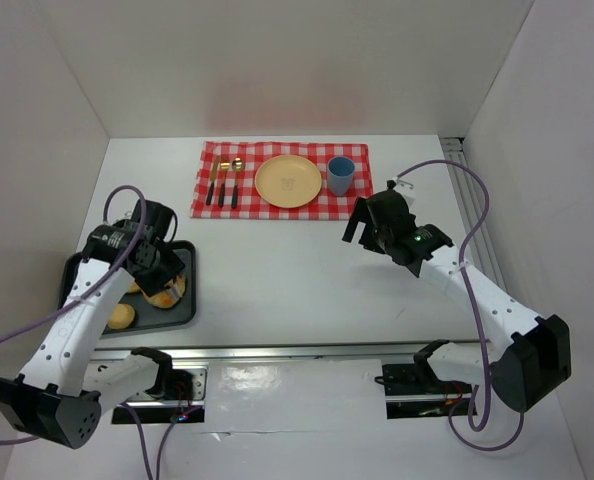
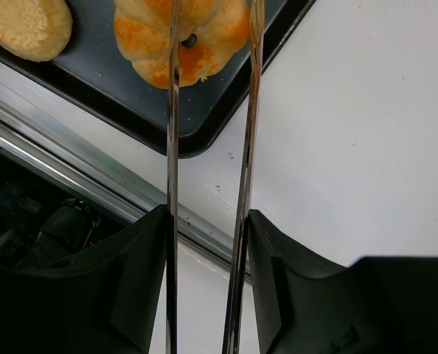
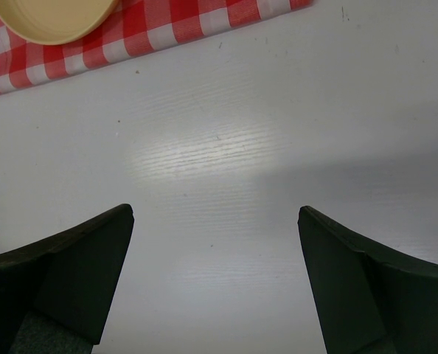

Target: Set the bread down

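Left gripper [image 2: 208, 232] clamped on tongs [image 2: 172, 147] over bread [image 2: 141, 37], right gripper [image 3: 215, 228] apart above table [image 3: 226, 133]

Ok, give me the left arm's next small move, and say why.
Probably close the left gripper slightly so the tongs pinch the orange bun. Both blades already reach across it where it lies on the tray, their tips out of view.
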`<state>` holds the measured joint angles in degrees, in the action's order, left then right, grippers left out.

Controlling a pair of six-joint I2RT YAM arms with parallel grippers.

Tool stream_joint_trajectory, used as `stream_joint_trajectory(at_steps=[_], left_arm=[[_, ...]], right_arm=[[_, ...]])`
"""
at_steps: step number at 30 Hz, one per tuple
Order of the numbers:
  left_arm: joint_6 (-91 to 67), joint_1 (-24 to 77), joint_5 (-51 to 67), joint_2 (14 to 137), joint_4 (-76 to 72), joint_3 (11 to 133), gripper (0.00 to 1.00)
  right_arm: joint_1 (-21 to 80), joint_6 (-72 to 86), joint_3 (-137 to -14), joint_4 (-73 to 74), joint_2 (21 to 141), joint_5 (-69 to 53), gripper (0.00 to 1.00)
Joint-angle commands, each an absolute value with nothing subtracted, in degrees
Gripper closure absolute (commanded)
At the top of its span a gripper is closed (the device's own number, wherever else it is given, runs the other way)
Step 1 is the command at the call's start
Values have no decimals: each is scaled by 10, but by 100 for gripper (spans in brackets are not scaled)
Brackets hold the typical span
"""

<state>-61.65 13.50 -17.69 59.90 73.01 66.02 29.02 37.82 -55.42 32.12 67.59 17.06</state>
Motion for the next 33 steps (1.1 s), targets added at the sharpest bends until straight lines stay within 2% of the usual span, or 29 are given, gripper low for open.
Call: stream_joint_trajectory(at_steps=[1,20,33], left_arm=[[-609,124,-177,587,740,674,44],[-622,99,-200,560,778,693,46],[-616,83,-205,565,769,638,45]], right_arm=[[294,367,-551,293,668,165,0],[289,367,-546,282,684,160,0],[289,367,-546,282,684,160,0]])
